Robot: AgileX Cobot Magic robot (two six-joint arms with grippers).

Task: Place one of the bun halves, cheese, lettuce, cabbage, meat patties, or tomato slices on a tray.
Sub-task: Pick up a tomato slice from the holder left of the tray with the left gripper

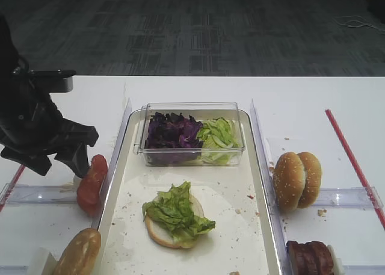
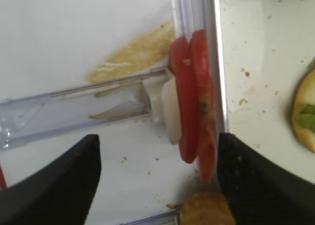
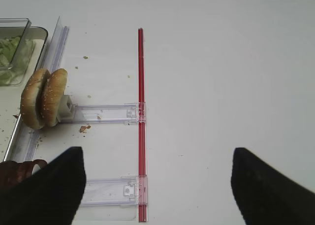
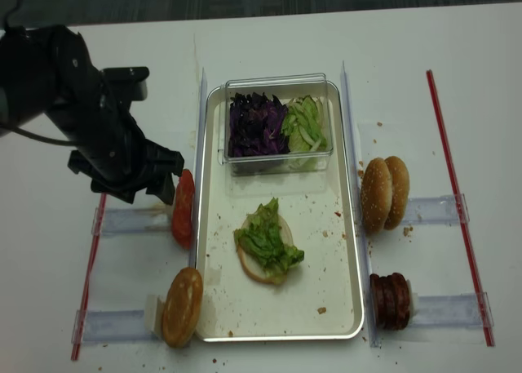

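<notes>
- The left gripper hangs over the tomato slices with its fingers spread wide, one on each side and nothing pinched; I judge it is lined up to close on a slice
- The slices stand on edge at the left of the high view, just outside the tray rim, leaning on a white stop at the end of a clear rail; standing like this, their thin edges are offered to the fingers
- In the left wrist view their long axis runs top to bottom, flat faces turned left and right
- In the middle of the tray lies a bun half with lettuce on it, so the tomato seems the next layer
- The right gripper is also spread wide and empty, over bare table at the right
</notes>
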